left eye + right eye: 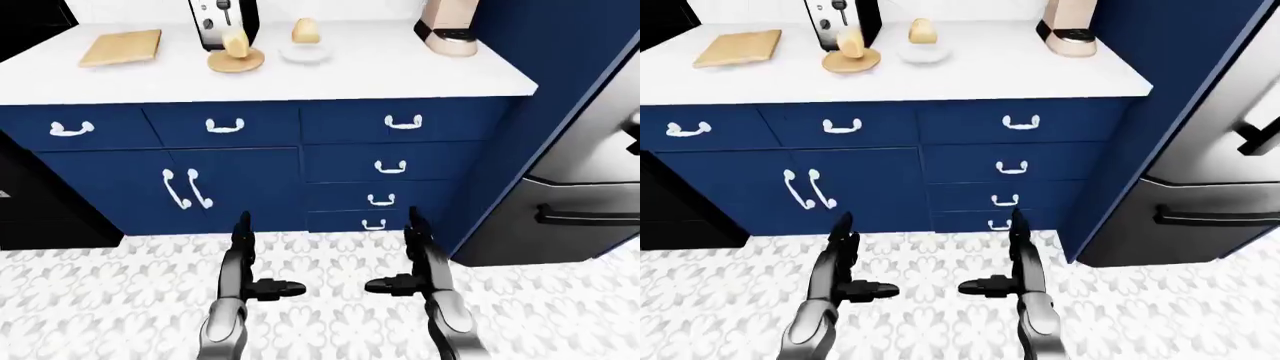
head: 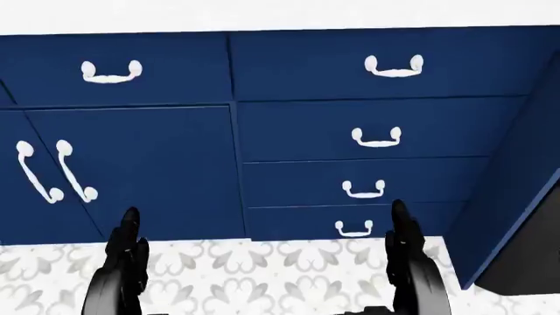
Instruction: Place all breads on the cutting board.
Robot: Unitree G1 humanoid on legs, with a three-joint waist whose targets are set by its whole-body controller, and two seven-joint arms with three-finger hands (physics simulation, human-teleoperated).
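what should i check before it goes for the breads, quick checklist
1. Both hands free: ok. The left robot hand and right robot hand are open and hold nothing, low over the floor.
2. Breads in sight: ok. One bread stands on a wooden plate, the other bread on a white plate.
3. Cutting board in sight and bare: ok, at the left of the counter in the left-eye view.
4. Breads within reach: not ok, probably; the hands hang well below the counter.
5. Obstacles near the breads: cannot tell how close; a toaster stands just above the wooden plate.
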